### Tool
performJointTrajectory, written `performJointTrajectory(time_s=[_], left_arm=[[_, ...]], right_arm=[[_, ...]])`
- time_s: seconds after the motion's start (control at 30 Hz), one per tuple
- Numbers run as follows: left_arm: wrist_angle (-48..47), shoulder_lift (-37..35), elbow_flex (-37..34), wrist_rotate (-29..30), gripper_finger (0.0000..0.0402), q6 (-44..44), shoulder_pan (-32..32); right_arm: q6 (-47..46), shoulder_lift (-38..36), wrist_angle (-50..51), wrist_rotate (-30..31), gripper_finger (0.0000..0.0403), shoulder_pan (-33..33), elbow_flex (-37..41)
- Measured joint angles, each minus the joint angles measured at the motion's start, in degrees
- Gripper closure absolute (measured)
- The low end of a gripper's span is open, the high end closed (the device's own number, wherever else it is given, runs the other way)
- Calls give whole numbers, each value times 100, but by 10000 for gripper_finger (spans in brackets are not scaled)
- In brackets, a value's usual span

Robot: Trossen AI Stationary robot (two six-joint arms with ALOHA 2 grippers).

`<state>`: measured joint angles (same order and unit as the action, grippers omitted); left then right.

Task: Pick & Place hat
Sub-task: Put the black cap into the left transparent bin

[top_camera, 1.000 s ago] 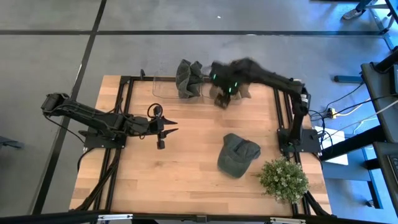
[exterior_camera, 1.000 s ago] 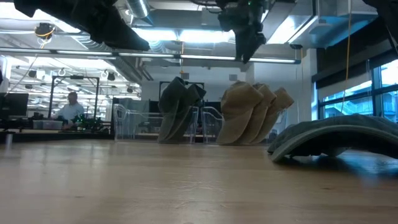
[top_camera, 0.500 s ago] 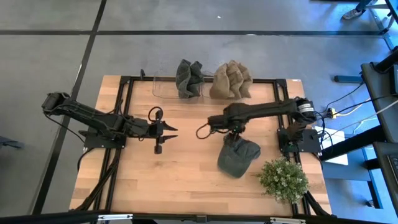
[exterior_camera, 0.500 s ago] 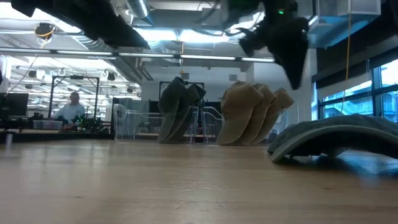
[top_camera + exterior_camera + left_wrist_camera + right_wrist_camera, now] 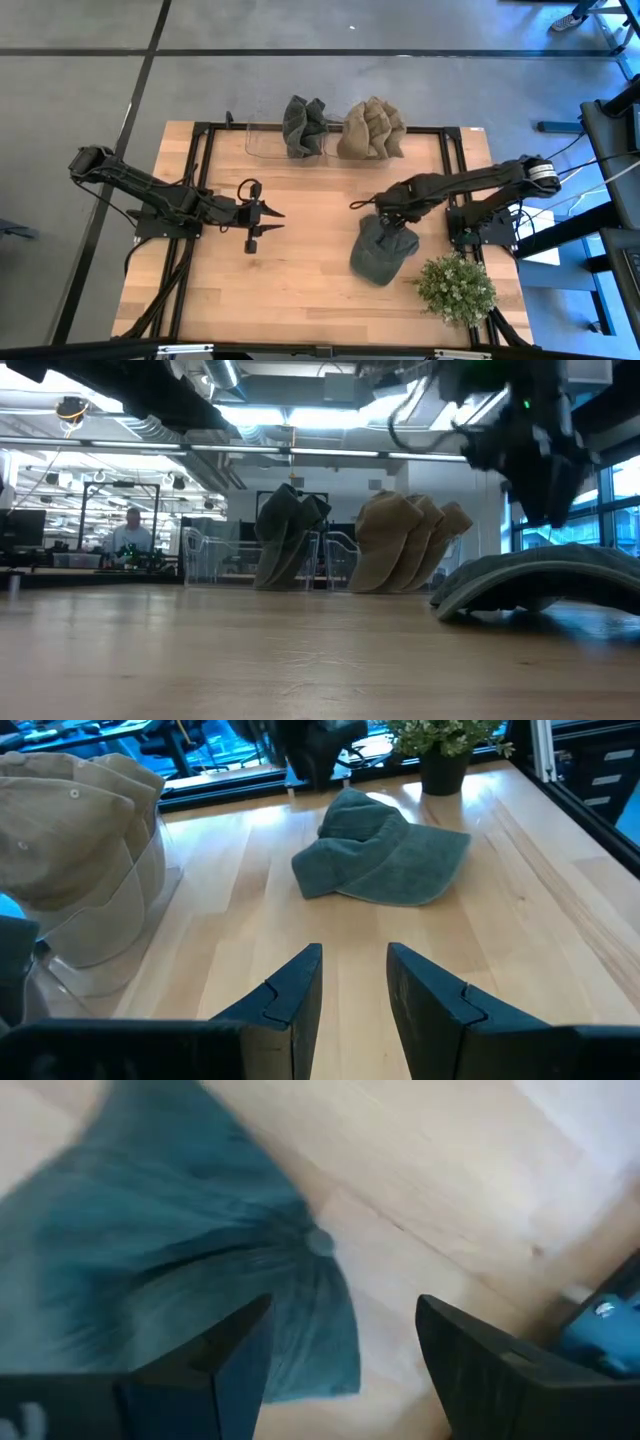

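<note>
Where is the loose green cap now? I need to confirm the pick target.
In the high view the green cap lies flat on the table's right half, beside the potted plant, with the open right hand above it.

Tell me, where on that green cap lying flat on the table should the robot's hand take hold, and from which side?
Probably at the crown, from straight above. The green cap lies alone on the table, its rounded top bulging upward, so the soft fabric there can be pinched between two fingers; the curved brim arches off the wood. The right hand hovers open over the crown, while the left hand waits mid-table.
</note>
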<state>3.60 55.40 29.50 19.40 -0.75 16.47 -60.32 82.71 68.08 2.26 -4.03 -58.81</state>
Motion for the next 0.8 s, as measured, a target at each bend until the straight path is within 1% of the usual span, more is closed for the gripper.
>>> performJointTrajectory(time_s=[0.13,0.2,0.3,0.4,0.47,0.53,0.6,0.67,0.8], left_arm=[[0,0,0,0,292,0,0],[-3,0,0,0,292,0,0],[-14,-1,0,0,292,0,0],[-35,-1,0,2,292,0,0],[-39,0,0,2,292,0,0],[-40,0,0,16,292,0,0],[-37,-2,0,40,292,0,0],[-40,0,0,45,292,0,-7],[-37,0,0,46,292,0,-7]], right_arm=[[-53,-15,-656,-65,161,-8,658],[20,-11,-1274,-201,161,-9,999],[62,-11,-2196,-571,161,-9,1512],[-14,-11,-3106,-629,163,-9,1966],[-53,-15,-3543,-612,172,-9,2162],[-36,-30,-3882,-475,193,-20,2274],[94,-28,-3922,-292,227,-37,2315],[271,-26,-3876,-184,270,-41,2318],[667,-22,-3929,-67,370,-37,2320]])
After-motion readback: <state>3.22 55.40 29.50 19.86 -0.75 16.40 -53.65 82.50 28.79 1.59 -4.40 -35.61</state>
